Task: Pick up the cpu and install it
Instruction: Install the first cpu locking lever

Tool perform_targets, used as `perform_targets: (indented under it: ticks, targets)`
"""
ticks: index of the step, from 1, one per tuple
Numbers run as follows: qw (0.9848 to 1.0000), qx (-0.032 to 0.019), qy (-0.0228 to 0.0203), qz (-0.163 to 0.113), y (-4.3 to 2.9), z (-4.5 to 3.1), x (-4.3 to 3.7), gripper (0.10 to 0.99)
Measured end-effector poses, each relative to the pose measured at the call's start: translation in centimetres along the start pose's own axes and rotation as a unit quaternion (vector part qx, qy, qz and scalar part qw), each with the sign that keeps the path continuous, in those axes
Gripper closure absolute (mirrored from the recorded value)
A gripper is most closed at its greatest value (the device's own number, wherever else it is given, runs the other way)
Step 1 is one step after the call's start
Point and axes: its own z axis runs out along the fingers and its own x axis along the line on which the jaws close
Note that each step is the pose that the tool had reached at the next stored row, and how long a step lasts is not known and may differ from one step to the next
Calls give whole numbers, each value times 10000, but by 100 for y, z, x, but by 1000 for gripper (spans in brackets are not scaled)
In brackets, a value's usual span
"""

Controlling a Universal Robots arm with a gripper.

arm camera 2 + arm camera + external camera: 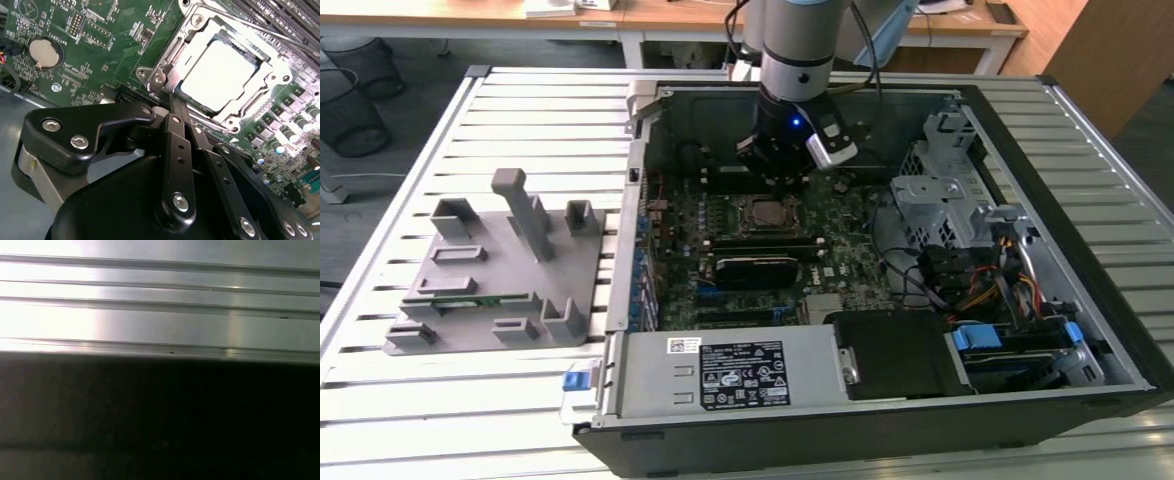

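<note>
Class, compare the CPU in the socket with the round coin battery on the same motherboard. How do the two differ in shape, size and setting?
In the second wrist view, the cpu is square, while the coin battery is round. The cpu looks clearly larger than the coin battery. The cpu sits inside a metal socket frame; the coin battery sits in a small round holder. Both are flat, silvery and lie level on the green motherboard.

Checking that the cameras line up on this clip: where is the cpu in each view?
Exterior view: the cpu sits in the middle of the motherboard, inside the case.
Second wrist view: the cpu is the bright square inside the metal frame.
First wrist view: a ridged metal surface beside a dark band.
Shared landmark: the green motherboard, in the exterior and second wrist views.
</note>
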Motion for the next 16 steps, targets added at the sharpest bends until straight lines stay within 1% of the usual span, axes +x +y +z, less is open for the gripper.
perform_targets:
  ticks: [3, 4, 7, 9, 16]
  targets:
    - [10000, 45, 1, 0, 0, 11, -1, 980]
    - [10000, 51, 2, 0, 0, 14, -1, 980]
    - [10000, 47, 1, 0, -1, 19, -1, 980]
    - [10000, 13, 0, 0, 0, 23, -2, 980]
    - [9998, -182, -7, 1, 1, 29, -5, 980]
